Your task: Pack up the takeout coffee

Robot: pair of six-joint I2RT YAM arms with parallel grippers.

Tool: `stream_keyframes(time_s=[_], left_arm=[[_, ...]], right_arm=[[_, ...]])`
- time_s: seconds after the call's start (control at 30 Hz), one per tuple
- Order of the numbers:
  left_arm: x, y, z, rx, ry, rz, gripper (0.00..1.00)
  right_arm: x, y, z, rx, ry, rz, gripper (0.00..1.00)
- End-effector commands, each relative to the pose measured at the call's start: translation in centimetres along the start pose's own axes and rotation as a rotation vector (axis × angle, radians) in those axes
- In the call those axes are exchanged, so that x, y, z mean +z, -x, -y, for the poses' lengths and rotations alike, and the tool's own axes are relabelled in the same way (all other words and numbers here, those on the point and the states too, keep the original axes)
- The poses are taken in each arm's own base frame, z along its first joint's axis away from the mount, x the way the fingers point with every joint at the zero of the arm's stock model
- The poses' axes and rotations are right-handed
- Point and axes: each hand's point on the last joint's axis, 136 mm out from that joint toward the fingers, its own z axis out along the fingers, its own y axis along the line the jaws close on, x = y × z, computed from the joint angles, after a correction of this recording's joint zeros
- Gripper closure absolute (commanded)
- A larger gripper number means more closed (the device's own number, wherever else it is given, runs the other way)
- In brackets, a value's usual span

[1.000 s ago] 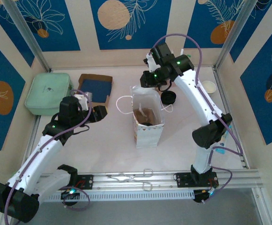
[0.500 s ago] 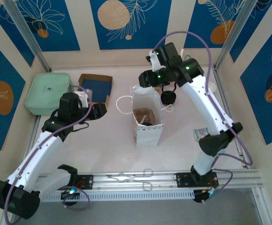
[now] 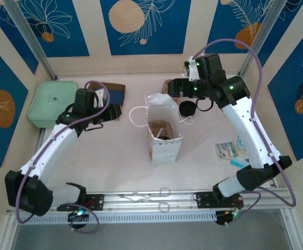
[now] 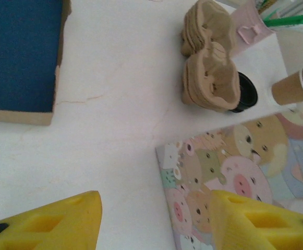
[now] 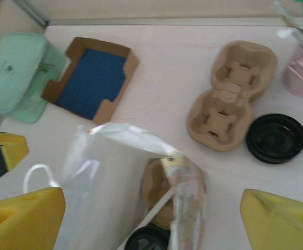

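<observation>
1. Right wrist: right gripper (image 5: 151, 200) fingers spread wide, empty, at paper bag's (image 5: 104, 172) 12 o'clock.
2. Takeout coffee (image 5: 147, 240) sits inside paper bag, black lid up.
3. Left gripper (image 4: 154, 208) fingers spread, empty, at paper bag's 10 o'clock.

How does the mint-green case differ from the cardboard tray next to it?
The case is mint green with rounded corners; the tray is brown cardboard with a blue inside. The case is shut and bulky; the tray lies open, flat and shallow. Both rest on the table, left of the bag.
</observation>
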Motion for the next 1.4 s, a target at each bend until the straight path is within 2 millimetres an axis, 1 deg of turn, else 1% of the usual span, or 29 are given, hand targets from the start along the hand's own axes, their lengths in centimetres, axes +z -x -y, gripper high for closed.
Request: stream_keyframes(time_s=[0.0,0.03,0.1,0.33,0.43,0.63,0.8,1.0,1.17,1.37], left_arm=[[0.5,2.2,-0.9,0.009,0.036,0.019,0.43],[0.9,2.7,-1.3,0.012,0.057,0.017,0.44],[1.7,3.5,-2.1,0.025,0.101,0.007,0.44],[5.2,6.5,-5.1,0.012,0.186,-0.039,0.45],[6.8,7.2,-6.5,-0.015,0.200,-0.068,0.46],[9.8,8.1,-9.0,-0.034,0.255,-0.111,0.47],[11.6,9.1,-11.2,-0.055,0.298,-0.142,0.48],[13.6,9.3,-13.6,-0.079,0.341,-0.179,0.49],[15.4,8.9,-14.9,-0.087,0.361,-0.213,0.51],[17.7,7.7,-16.4,-0.105,0.383,-0.269,0.55]], right_arm=[[-1.3,0.2,2.4,0.103,-0.035,0.042,0.12],[-1.3,0.0,3.2,0.130,-0.045,0.041,0.12],[-1.3,-0.5,4.1,0.160,-0.049,0.039,0.12],[-0.5,-2.7,6.1,0.201,-0.073,0.007,0.13],[-0.2,-3.6,6.9,0.228,-0.079,-0.004,0.13],[0.1,-5.2,7.9,0.256,-0.087,-0.023,0.13],[0.2,-6.0,8.3,0.269,-0.092,-0.027,0.13],[1.2,-7.0,8.4,0.290,-0.079,-0.057,0.14],[1.4,-7.2,8.4,0.298,-0.073,-0.061,0.14],[1.7,-7.7,8.4,0.297,-0.069,-0.077,0.14]])
